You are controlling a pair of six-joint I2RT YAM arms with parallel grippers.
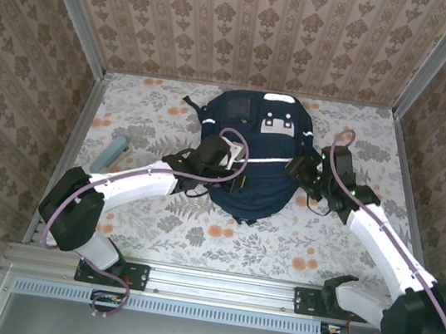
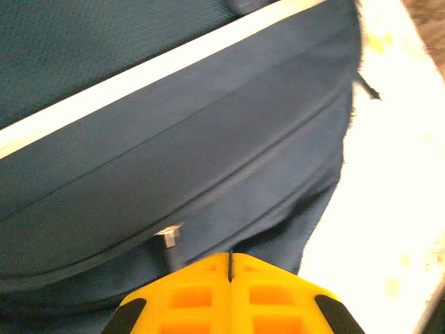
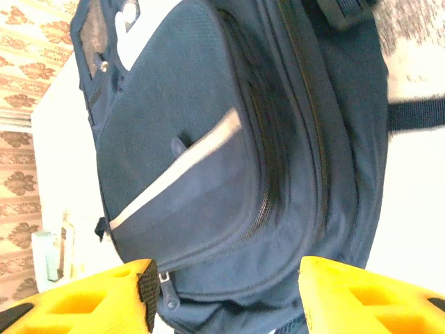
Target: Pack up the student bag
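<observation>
The student bag [image 1: 261, 139] lies flat in the middle of the table, navy blue with a white stripe [image 2: 146, 73] across its front. My left gripper [image 1: 228, 161] is moving above the bag's left side. In the left wrist view its yellow fingers [image 2: 230, 268] are pressed together, right beside a metal zipper slider [image 2: 169, 236]; whether its dark tab is pinched is hidden. My right gripper [image 1: 302, 172] is at the bag's right edge. It stands open [image 3: 226, 299] over the bag's lower pocket, and a zipper pull [image 3: 167, 292] lies next to its left pad [image 3: 147, 289].
A pale teal cylinder [image 1: 114, 153] lies on the flowered tablecloth [image 1: 221, 234] left of the bag and is also seen from the right wrist [image 3: 49, 254]. Papered walls and metal rails [image 1: 88, 113] close in the table on three sides. A dark strap [image 3: 417, 115] sticks out from the bag.
</observation>
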